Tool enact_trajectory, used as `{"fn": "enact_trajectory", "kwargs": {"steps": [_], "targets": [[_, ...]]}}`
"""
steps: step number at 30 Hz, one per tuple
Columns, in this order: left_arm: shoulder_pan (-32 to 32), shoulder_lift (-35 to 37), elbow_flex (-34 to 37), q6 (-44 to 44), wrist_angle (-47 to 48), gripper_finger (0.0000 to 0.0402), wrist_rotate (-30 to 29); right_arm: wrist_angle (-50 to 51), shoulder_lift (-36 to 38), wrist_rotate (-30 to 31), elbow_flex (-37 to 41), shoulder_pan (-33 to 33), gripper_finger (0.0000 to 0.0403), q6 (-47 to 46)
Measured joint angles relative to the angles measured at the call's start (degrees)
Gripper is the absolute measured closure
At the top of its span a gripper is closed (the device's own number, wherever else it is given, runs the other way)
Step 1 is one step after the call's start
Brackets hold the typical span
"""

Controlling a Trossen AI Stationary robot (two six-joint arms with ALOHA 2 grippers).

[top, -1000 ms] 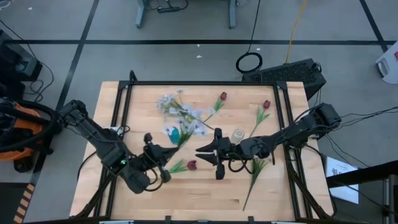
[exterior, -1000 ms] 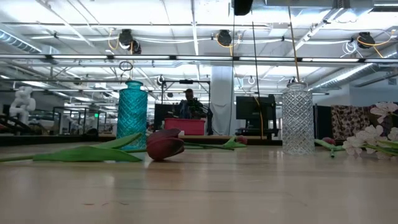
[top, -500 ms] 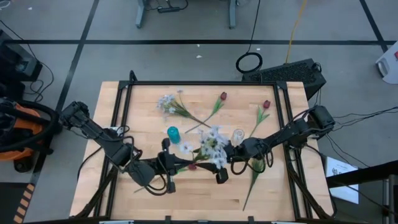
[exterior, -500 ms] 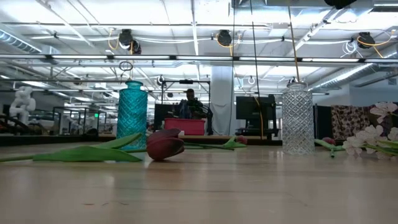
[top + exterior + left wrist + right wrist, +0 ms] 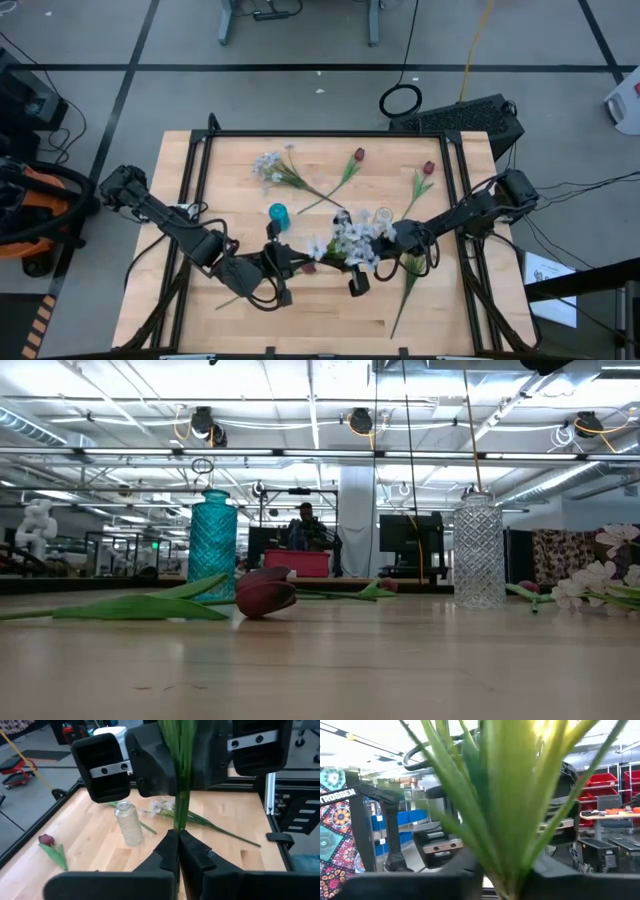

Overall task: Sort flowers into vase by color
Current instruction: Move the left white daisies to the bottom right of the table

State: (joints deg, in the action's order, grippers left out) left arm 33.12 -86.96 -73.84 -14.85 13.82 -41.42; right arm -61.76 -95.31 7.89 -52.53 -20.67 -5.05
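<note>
My left gripper [image 5: 290, 266] is shut on a spray of small white blossoms [image 5: 352, 240], held above the table's middle. My right gripper [image 5: 357, 268] faces it, nearly shut and closing, one finger on each side of the green stem [image 5: 180, 750]. The spray's leaves [image 5: 510, 795] fill the right wrist view. The teal vase [image 5: 278, 212] and the clear vase [image 5: 383, 215] stand upright. A dark red tulip [image 5: 265, 592] lies on its side near the grippers. Another white spray [image 5: 275, 168] and two red tulips [image 5: 357, 155] [image 5: 428, 168] lie toward the far edge. My left gripper pinches the spray's green stem [image 5: 176, 822] between its two shut fingertips. The fingers come level from the table's left side and lie across the stem. The spray is lifted clear of the table, and its stem and leaves rise past the fingers toward my right gripper.
A leafy green stem [image 5: 410, 275] lies on the table under my right arm. A black frame rail [image 5: 200, 160] borders the wooden table. The table's near strip [image 5: 320, 320] is bare wood. A person [image 5: 305, 525] shows far off in the room behind.
My left gripper has carried the white spray from beside the teal vase toward the table's right, up to my right gripper. The spray has swung round, so its blossoms now lie over the right gripper's fingers. The right gripper has kept nearly still.
</note>
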Motion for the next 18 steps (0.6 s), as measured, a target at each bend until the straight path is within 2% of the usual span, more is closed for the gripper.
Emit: {"fn": "enact_trajectory", "kwargs": {"steps": [2, 6, 10, 14, 18], "targets": [[0.00, 0.02, 0.00, -2.48, 0.36, 0.0368, 0.03, 0.04, 0.03, 0.26, 0.00, 0.02, 0.0391, -0.10], [0.00, 0.03, 0.00, -6.80, 3.67, 0.0310, -0.68, 4.58, 1.43, 2.40, 0.00, -0.04, 0.0392, -2.29], [1.13, 0.80, 0.00, -11.59, 9.62, 0.0241, -1.88, 16.93, 6.59, 5.06, 0.02, -1.37, 0.0399, -4.95], [3.38, 0.90, 0.00, -17.07, 17.20, 0.0191, -1.68, 34.02, 14.34, 13.56, 0.02, -4.57, 0.0400, -9.98], [5.58, 0.89, 0.01, -25.03, 26.18, 0.0169, 0.49, 46.11, 20.33, 24.25, 0.02, -9.33, 0.0401, -17.65]]}}
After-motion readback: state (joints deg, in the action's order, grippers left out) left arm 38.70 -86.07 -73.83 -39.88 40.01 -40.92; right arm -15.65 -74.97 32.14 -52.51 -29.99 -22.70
